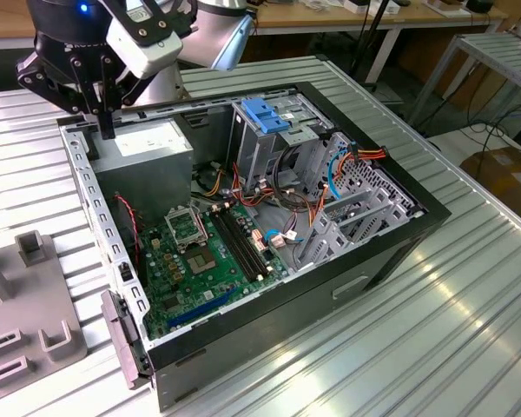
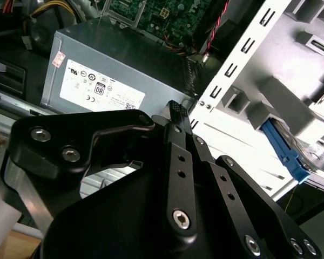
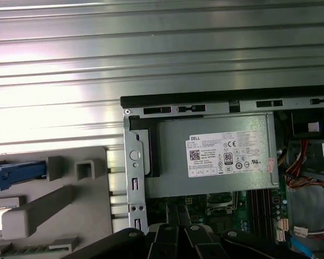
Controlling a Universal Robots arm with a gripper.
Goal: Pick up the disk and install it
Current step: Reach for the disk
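Pickup's not started: your claw (image 1: 107,132) hangs closed and empty over the power supply (image 1: 148,143). The disk (image 3: 13,171) sits on the grey stand (image 3: 70,199), so grabbing it needs the claw opened there.

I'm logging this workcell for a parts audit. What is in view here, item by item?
computer case: one, black, lying open on the table
table: one, silver ribbed metal, under the case
power supply: one, grey with a white sticker, in the case corner under the gripper
circuit board: one, green, on the case floor
handle: one, blue, on top of the drive cage
cables: several, red, orange and blue, around the drive cage
holder: one, grey, on the table at the exterior view's left of the case
disk: one, blue-framed, resting in the holder
cardboard box: one, brown, at the exterior view's right
gripper: one, black, above the power supply corner
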